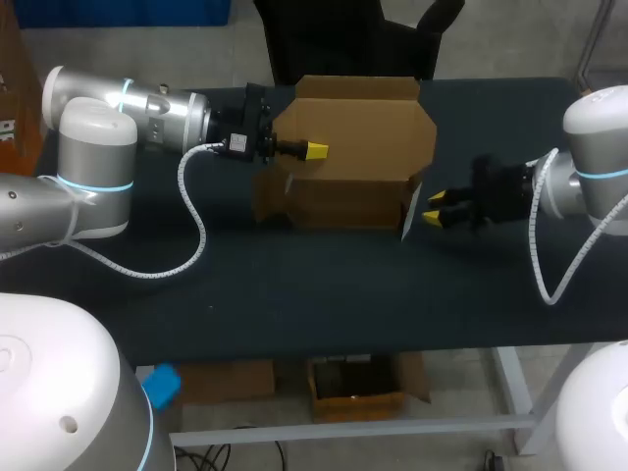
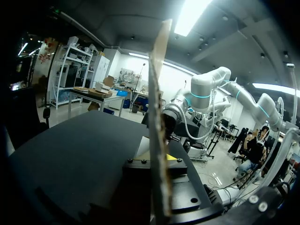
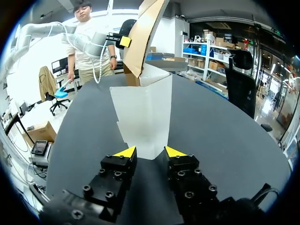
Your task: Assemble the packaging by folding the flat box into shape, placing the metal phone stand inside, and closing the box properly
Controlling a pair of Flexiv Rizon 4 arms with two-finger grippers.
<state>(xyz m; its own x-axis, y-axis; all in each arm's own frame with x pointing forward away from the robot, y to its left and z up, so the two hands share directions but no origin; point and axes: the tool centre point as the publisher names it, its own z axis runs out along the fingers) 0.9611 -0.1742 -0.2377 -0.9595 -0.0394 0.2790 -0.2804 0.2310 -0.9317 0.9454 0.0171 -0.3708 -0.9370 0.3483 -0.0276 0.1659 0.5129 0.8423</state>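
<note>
The table (image 1: 294, 324) spreads well out to either side of both hands and back toward its near edge, which is where I judge the room for swinging panels to be. Its far edge runs close behind the box (image 1: 358, 147), so pushing that way risks sliding it off. The box stands half raised between the two hands, brown corrugated card with its top flaps up. It should be light, stiff across each panel and willing to bend only at the creases. It will likely skate on the table unless braced, and it will dent if pinched hard. The best hold is near an edge beside a crease. The left hand (image 2: 157, 161) is clamped on an upright panel of the box, seen edge-on between its fingers. A white flap (image 3: 143, 117) stands just ahead of the right hand (image 3: 150, 152), whose fingers are narrowly parted and hold nothing. The metal phone stand is not visible in any view.
</note>
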